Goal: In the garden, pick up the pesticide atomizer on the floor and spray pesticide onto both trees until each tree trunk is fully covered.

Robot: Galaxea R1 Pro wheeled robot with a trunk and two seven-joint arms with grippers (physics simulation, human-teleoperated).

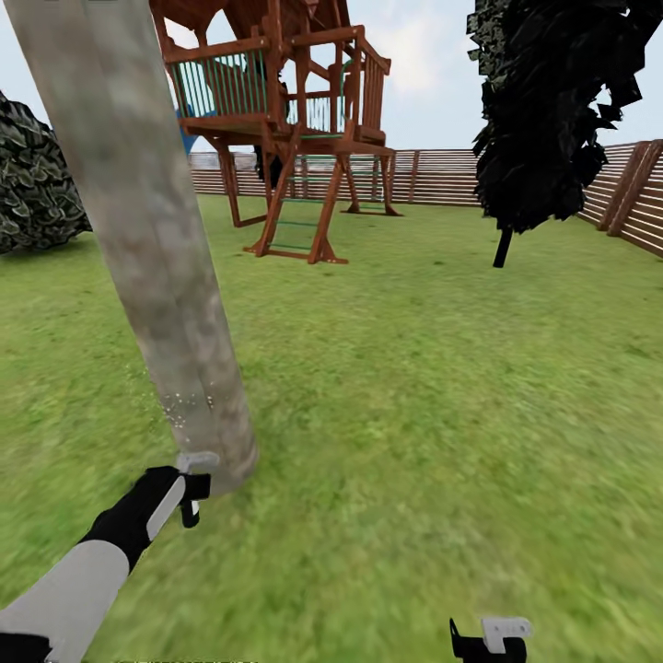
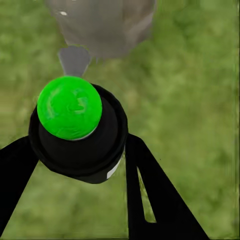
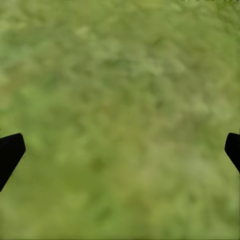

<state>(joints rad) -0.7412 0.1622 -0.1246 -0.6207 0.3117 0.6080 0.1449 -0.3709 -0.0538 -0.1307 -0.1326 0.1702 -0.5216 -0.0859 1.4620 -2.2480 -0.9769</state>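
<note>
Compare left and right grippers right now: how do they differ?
The left gripper is shut on the atomizer, green cap up; the right gripper is open and holds nothing. The left gripper sits by the tree trunk, where white specks of pesticide show; the right gripper hangs over bare grass. Both have black fingers.

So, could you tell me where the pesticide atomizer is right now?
The atomizer sits clamped in the left gripper, low on the head view's left, its nozzle right beside the base of the grey tree trunk.
</note>
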